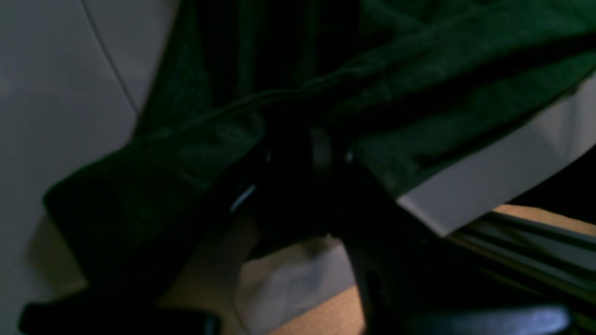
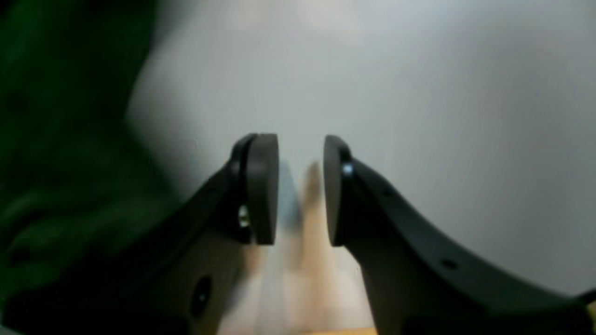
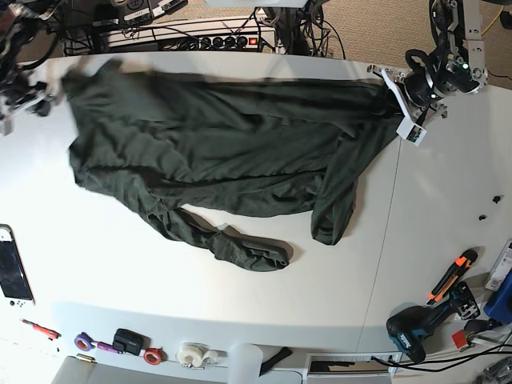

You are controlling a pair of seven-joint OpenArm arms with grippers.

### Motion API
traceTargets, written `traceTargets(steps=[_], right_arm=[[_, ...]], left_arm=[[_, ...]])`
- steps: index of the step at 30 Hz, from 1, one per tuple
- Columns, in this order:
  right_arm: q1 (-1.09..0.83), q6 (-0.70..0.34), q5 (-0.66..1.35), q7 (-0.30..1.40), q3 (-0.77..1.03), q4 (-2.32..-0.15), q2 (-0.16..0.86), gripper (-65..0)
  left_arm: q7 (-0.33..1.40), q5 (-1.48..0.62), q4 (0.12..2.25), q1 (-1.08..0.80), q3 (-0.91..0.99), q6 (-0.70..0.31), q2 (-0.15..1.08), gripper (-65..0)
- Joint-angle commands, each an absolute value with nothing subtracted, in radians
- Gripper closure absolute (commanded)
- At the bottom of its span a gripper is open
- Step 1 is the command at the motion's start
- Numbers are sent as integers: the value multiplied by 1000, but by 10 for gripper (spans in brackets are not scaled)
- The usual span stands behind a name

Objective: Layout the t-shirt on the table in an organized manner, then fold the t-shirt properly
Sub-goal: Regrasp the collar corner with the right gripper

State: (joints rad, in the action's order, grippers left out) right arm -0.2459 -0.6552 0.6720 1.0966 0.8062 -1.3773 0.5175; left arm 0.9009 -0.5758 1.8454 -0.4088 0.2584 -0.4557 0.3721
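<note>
Step in hand looked like layout, not folding. The t-shirt [image 3: 216, 152] lay stretched across the table [image 3: 96, 280] between the two claws, body roughly flat but wrinkled, with one sleeve [image 3: 240, 248] twisted into a rope on the near side and a flap [image 3: 336, 216] hanging off below the left-claw end.

Right gripper [image 2: 300, 190]: jaws clearly apart, bare tabletop between the pads, nothing in them. Cloth sat just off to one side of it, a dark green mass at the frame edge, not touching the fingers [image 2: 263, 186] as far as could be seen.

Left gripper [image 1: 298, 158]: buried in dark fabric in its wrist view. Cloth draped right over and around it; couldn't tell whether the jaws were parted or clamped on the hem. Table edge showed just beyond it, so that end of the shirt was near the rim.

My read: the left claw was still holding its end and the right was moving in to grab the other. Next move would need a regrip on the twisted sleeve to pull it out flat, and the hanging flap smoothed, before any fold. Risk: the left claw snagging cloth when it pulls away.
</note>
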Motion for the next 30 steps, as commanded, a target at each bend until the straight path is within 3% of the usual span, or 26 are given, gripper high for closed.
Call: traceTargets(steps=[1, 11, 16, 18, 20, 24, 30], right_arm=[[-223, -662, 702, 1082, 813, -1394, 558, -172], [-110, -664, 936, 1195, 813, -1394, 600, -172], [-110, -698, 1306, 1396, 813, -1394, 573, -171], [-124, -698, 1484, 1396, 813, -1394, 547, -169], [-144, -698, 1484, 1396, 813, -1410, 507, -135], [-228, -698, 1484, 1396, 813, -1460, 416, -5], [-329, -698, 1484, 1396, 813, -1557, 295, 0]], left_arm=[[916, -555, 1850, -412, 266, -445, 385, -126], [915, -579, 1850, -413, 266, -445, 384, -126], [916, -599, 1850, -413, 266, -445, 382, -126], [916, -599, 1850, -413, 266, -445, 382, -126], [913, -603, 1850, -413, 266, -445, 382, -126], [913, -603, 1850, -413, 266, -445, 382, -126], [912, -607, 1850, -413, 266, -445, 382, -126]])
